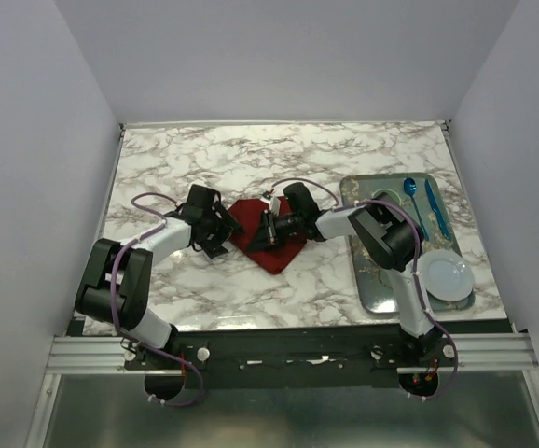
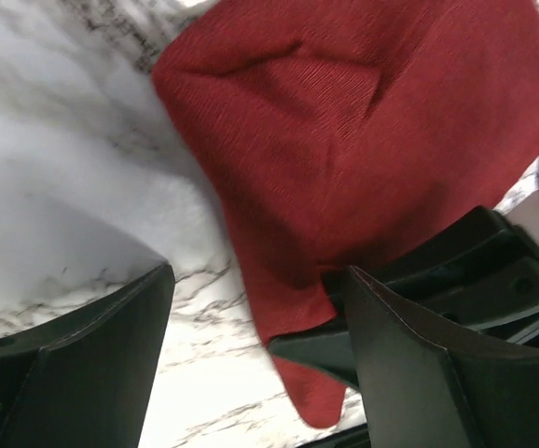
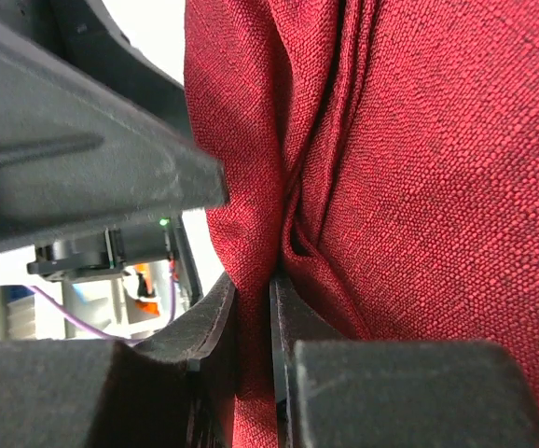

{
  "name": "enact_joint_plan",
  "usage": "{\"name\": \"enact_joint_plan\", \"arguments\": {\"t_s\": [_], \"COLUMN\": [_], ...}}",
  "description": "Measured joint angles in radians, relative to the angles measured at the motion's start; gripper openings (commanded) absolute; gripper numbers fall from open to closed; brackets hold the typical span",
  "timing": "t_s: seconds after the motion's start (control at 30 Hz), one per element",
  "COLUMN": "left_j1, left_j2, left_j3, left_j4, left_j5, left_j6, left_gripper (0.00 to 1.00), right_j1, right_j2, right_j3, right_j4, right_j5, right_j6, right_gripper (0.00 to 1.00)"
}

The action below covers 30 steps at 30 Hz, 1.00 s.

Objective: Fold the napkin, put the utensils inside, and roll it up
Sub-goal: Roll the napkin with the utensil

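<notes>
Right wrist view: my right gripper (image 3: 271,291) pinches a fold of the dark red napkin (image 3: 419,187), mid marble table (image 1: 204,159). My left gripper (image 2: 258,280) hangs open beside it. Pulling one-handed could drag and bunch the napkin.

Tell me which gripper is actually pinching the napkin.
The right gripper: it is shut on a fold of the dark red napkin. The left gripper stands open over the cloth's edge, holding nothing.

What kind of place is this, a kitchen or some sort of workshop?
Probably a robot lab's test booth, not a kitchen: plain walls box in a marble-patterned table, two arms are bolted to a metal rail.
</notes>
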Motion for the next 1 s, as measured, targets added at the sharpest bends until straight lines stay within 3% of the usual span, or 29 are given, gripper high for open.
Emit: {"name": "enact_joint_plan", "arguments": {"t_s": [0.03,0.2,0.37,0.47,0.67,0.8,1.0], "left_j1": [-0.001,-0.003,-0.014,-0.018,-0.026,-0.029,-0.031], "left_j2": [0.011,0.058,0.061,0.059,0.058,0.058,0.058], "left_j3": [0.011,0.029,0.026,0.024,0.024,0.024,0.045], "left_j4": [0.0,0.037,0.068,0.069,0.067,0.063,0.013], "left_j5": [0.0,-0.013,-0.03,-0.038,-0.048,-0.053,-0.062], "left_j6": [-0.003,-0.026,-0.029,-0.02,-0.018,-0.019,-0.023], "left_gripper": [0.72,0.37,0.16,0.01,0.0,0.0,0.0], "right_j1": [-0.002,-0.005,-0.005,-0.005,0.005,0.026,0.094], "right_j2": [0.004,0.007,0.007,0.006,-0.036,-0.1,-0.212], "right_j3": [-0.003,-0.005,-0.003,0.02,0.058,0.076,0.082], "right_j4": [0.015,0.04,0.019,-0.04,-0.206,-0.367,-0.512], "right_j5": [-0.008,-0.024,-0.02,-0.016,0.064,0.193,0.43], "right_j6": [0.012,0.037,0.005,-0.048,-0.195,-0.31,-0.444], "right_gripper": [0.07,0.09,0.13,0.2,0.41,0.57,0.73]}}
